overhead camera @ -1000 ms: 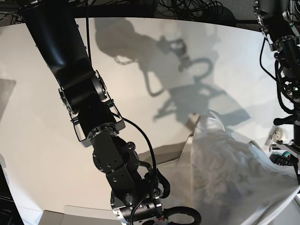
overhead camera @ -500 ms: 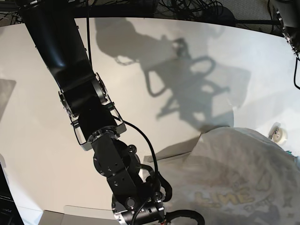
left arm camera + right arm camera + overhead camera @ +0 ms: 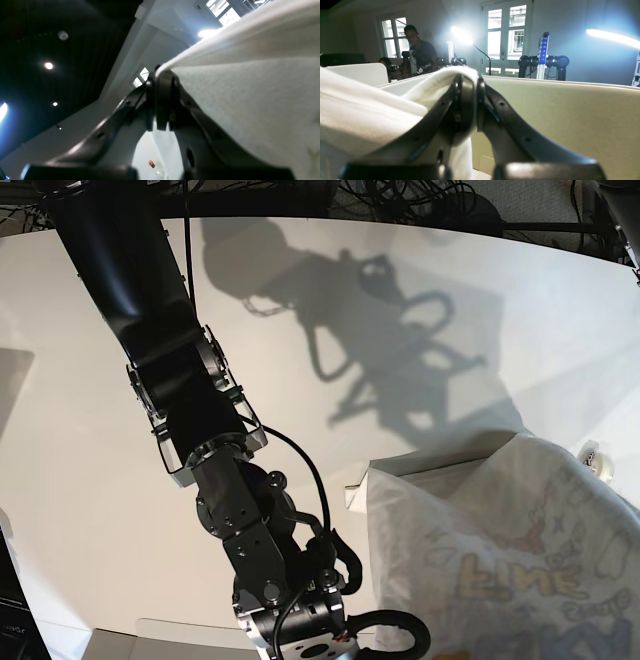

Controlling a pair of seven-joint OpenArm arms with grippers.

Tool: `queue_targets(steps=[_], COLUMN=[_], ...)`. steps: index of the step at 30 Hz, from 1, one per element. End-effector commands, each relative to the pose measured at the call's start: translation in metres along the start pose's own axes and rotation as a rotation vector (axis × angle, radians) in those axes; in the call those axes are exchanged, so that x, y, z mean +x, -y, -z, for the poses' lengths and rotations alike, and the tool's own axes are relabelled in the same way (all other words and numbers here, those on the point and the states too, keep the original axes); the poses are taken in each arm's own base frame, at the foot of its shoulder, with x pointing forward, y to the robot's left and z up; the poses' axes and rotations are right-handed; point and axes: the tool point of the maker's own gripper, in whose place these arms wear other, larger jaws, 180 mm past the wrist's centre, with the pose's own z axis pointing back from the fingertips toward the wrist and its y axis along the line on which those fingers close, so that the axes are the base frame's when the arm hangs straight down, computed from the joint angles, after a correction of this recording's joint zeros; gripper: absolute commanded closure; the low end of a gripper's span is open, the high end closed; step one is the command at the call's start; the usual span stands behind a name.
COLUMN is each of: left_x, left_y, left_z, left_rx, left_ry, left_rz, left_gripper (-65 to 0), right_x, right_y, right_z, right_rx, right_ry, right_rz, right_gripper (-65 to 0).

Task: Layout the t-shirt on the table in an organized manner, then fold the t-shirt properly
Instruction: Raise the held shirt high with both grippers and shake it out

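Now lifted higher and spread wider, t-shirt (image 3: 520, 560) above table (image 3: 90, 480); both grippers (image 3: 160, 100) (image 3: 467, 105) clenched on cloth, probably its edges.

Hard shadows, window glare, blur

1. Right gripper (image 3: 467, 100) jaws pressed together, pinching a fold of the t-shirt (image 3: 370, 110) (plain white weave, no print visible here).
2. Cloth drapes from the fingertips toward 9 o'clock, filling the lower left.
3. Pale upright partition spreads from centre to 3 o'clock.
4. Person (image 3: 420, 52) in dark top at 11 o'clock, before windows (image 3: 506, 37).
5. Bright light strip (image 3: 612, 37) at 2 o'clock.
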Motion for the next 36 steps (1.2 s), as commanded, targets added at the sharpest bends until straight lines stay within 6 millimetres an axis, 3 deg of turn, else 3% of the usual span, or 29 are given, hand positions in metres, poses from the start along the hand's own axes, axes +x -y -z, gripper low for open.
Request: queue_targets(steps=[1,7,10,15,18,22,23,26,29,33,36], left_x=[0.006,0.012,0.007,0.001,0.000,0.000,0.000,-0.002,-0.017,-0.035,-0.059], left_y=[-0.031,-0.047,-0.041,-0.034,-0.033,-0.032,-0.032,-0.029,-0.017,0.015,0.052], left_z=[0.000,-0.001,-0.001,-0.002,-0.002,-0.002,-0.002,-0.002,-0.004,-0.009,-0.020], left_rx=[0.102,0.133,0.115,0.094,0.093,0.091,0.091,0.085,0.050,-0.012,-0.096], left_ry=[0.007,0.021,0.006,-0.010,-0.011,-0.012,-0.012,-0.017,-0.070,-0.116,-0.176], left_rz=[0.024,0.054,0.069,0.077,0.072,0.070,0.070,0.070,0.080,0.022,-0.004], left_gripper=[-0.4,-0.4,-0.4,-0.4,-0.4,-0.4,-0.4,-0.4,-0.4,-0.3,-0.3], right_x=[0.027,0.001,-0.018,-0.051,-0.051,-0.024,-0.019,-0.037,-0.045,-0.063,-0.072], right_y=[0.006,0.020,0.030,0.082,0.100,0.109,0.107,0.086,0.064,0.026,0.013], right_z=[0.001,-0.007,-0.003,0.016,0.036,0.061,0.065,0.070,0.071,0.069,0.067], right_rx=[-0.029,-0.103,-0.146,-0.275,-0.310,-0.322,-0.313,-0.250,-0.188,-0.095,-0.065], right_ry=[0.076,0.027,-0.020,-0.130,-0.168,-0.086,-0.072,-0.106,-0.129,-0.184,-0.201], right_rz=[-0.009,0.042,0.041,0.061,0.040,0.004,0.025,0.104,0.159,0.155,0.105], right_gripper=[0.0,0.0,0.0,0.0,0.0,0.0,0.0,0.0,0.0,0.0,0.0])
